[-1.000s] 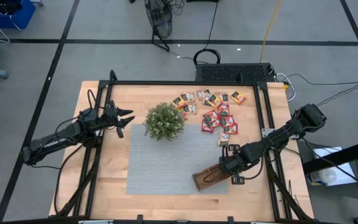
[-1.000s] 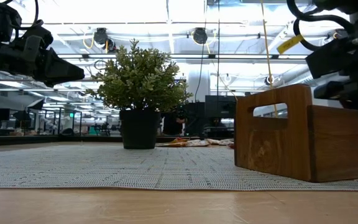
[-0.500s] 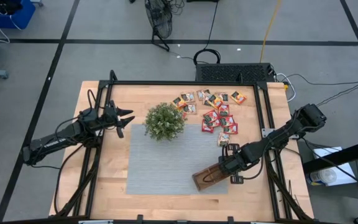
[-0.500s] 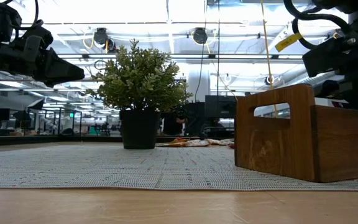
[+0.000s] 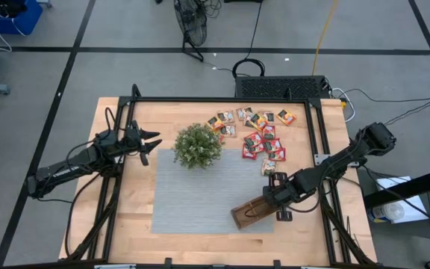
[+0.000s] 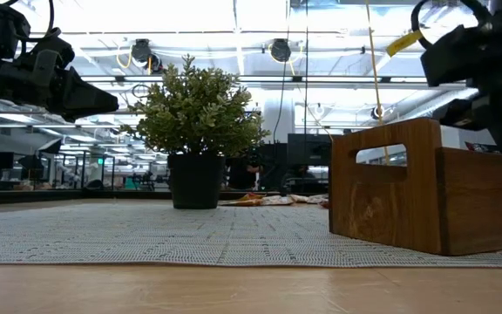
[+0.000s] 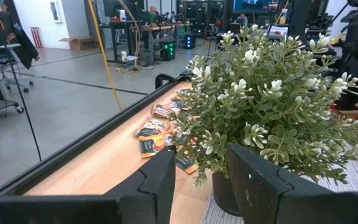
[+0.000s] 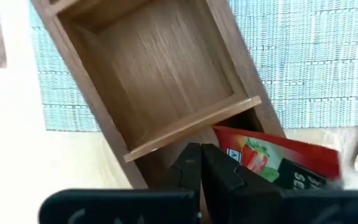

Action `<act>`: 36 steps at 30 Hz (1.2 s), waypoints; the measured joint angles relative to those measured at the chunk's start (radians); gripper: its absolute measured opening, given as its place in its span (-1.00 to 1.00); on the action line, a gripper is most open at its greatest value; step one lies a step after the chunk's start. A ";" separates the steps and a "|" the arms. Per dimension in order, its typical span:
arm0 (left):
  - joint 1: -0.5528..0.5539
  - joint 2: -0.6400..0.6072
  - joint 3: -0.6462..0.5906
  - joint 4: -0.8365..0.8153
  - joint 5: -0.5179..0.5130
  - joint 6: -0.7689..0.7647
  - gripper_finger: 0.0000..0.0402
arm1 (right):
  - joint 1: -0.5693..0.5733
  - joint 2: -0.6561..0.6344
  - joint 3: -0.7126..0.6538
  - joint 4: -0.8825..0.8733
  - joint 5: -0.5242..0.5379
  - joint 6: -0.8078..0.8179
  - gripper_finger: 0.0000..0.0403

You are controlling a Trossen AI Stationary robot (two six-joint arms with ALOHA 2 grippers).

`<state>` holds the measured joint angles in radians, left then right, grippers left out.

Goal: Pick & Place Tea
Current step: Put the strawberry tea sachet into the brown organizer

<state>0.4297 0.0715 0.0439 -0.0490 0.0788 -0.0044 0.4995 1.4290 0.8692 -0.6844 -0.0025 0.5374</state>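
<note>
1. Tea sachets [image 5: 256,131]: loose cluster on the bare wood at the far side of the table, well apart from the left gripper [image 5: 154,142], with the plant [image 5: 198,145] between them. Seen past the left fingers [image 7: 160,180] in the left wrist view, the sachets [image 7: 157,134] lie beyond and beside the plant [image 7: 272,106].
2. Left gripper: hovers above the table just beside the plant's left side, fingers spread with a gap, holding nothing.
3. Grey mat [image 5: 192,194]: the plant stands on its far left corner; the wooden tray [image 5: 251,211] sits at its near right corner, angled.
4. Right gripper [image 5: 281,199]: at the tray's right end, just above it. Fingers [image 8: 219,171] pressed together.
5. One red sachet [image 8: 278,163], strawberry print, lies right against the right gripper's fingertips at the tray's [image 8: 160,81] end compartment; whether it is pinched or only lying there, cannot tell.
6. The remaining sachets are beyond the right gripper, near but not touching.
</note>
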 joint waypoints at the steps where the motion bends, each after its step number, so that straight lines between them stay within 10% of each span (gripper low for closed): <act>1: 0.000 0.000 0.000 0.000 0.000 0.000 -0.27 | 0.000 -0.012 0.000 0.000 0.000 0.003 -1.00; 9: 0.000 0.000 0.000 0.000 0.000 0.000 -0.27 | 0.000 -0.151 0.000 0.009 0.071 -0.029 -1.00; 21: 0.000 0.000 0.000 0.000 0.000 0.000 -0.27 | -0.133 -0.333 0.000 0.054 0.510 -0.322 -0.99; 36: 0.000 0.000 0.000 0.000 0.000 0.000 -0.27 | -0.799 -0.199 0.001 0.221 0.206 -0.618 -0.06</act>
<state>0.4294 0.0717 0.0441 -0.0488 0.0788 -0.0044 -0.2994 1.2295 0.8703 -0.4632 0.2031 -0.0803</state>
